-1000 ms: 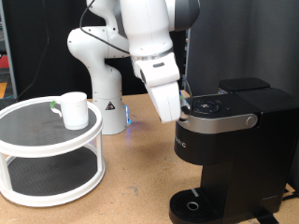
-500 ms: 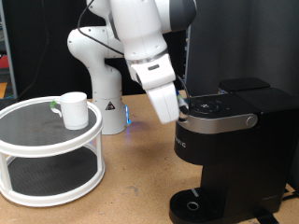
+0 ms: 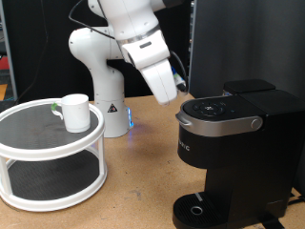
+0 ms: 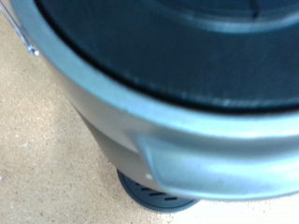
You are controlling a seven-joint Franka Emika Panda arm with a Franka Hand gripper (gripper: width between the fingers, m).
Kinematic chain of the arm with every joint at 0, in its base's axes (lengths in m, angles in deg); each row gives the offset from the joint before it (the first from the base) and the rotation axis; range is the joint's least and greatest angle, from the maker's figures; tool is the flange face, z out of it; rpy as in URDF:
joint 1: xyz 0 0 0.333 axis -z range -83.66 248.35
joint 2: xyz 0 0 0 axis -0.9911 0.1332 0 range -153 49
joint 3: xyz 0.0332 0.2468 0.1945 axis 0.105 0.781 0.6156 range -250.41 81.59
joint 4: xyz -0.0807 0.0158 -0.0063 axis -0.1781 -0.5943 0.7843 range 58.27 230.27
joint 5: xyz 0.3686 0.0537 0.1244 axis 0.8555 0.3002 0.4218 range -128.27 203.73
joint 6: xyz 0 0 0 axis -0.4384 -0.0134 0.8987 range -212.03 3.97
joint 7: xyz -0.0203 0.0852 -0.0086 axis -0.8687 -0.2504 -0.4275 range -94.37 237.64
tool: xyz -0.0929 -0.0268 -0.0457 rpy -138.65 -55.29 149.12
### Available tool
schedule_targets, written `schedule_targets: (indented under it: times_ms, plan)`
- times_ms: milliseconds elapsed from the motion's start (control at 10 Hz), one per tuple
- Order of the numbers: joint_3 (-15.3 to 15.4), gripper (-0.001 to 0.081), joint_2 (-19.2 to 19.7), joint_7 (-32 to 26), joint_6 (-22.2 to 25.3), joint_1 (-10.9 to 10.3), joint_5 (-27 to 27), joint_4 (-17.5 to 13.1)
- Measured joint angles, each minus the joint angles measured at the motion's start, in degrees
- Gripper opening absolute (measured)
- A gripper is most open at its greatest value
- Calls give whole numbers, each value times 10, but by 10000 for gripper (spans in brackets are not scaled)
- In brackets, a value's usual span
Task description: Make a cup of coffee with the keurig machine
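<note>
I've got the gripper (image 3: 178,95) hanging just above the left edge of the keurig machine (image 3: 233,153), near its lid (image 3: 221,114); fingers hidden behind the white hand, so I can't tell if they're spread or clenched. Lid looks down. Wrist view is blurry: silver-grey lid rim (image 4: 177,131) filling most of the picture, round drip base (image 4: 154,191) and wooden worktop (image 4: 47,159) below it. The white cup (image 3: 75,112) sits upright on the top tier of a round white two-tier stand (image 3: 52,153), far left, well apart from the machine.
</note>
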Motion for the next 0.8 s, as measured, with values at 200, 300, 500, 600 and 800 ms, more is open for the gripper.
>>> schedule_targets:
  times_ms: [200,300,500,600,800]
  plan:
    - [-1,2,-1,0,10,0,1,-5]
    - [-1,2,-2,1,4,0,7,-1]
    - [0,2,-13,30,-45,0,62,20]
    - [0,2,-28,56,-73,0,97,36]
    - [-1,2,-67,101,-82,1,123,60]
